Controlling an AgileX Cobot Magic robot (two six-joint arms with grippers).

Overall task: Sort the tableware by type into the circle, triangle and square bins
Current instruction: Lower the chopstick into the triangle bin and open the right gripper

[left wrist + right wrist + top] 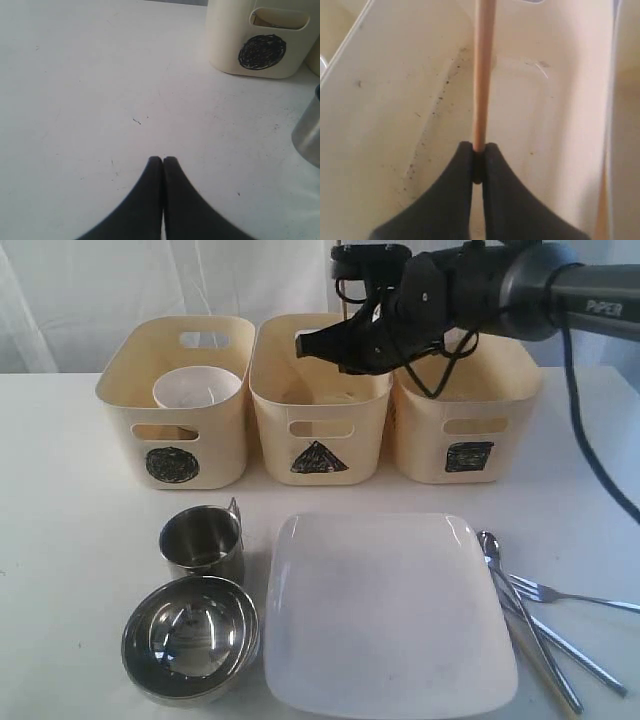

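Observation:
My right gripper [312, 343] hangs over the triangle bin [275, 400], shut on a wooden chopstick [482, 75]. The right wrist view shows that gripper [478, 148] pinching the stick's end, with the stick pointing up from the fingers. A small white bowl [196, 388] sits in the circle bin [130, 405]. In front of the bins stand a steel mug [203, 543], a steel bowl [190, 638], a large white square plate [385, 615] and steel cutlery [530, 610]. My left gripper [163, 159] is shut on nothing, low over bare table near the circle bin [260, 40].
The square bin [430, 440] stands to the right of the triangle bin. The right arm and its cable [575, 390] reach in from the upper right. A steel mug's side [309, 135] shows at the edge of the left wrist view.

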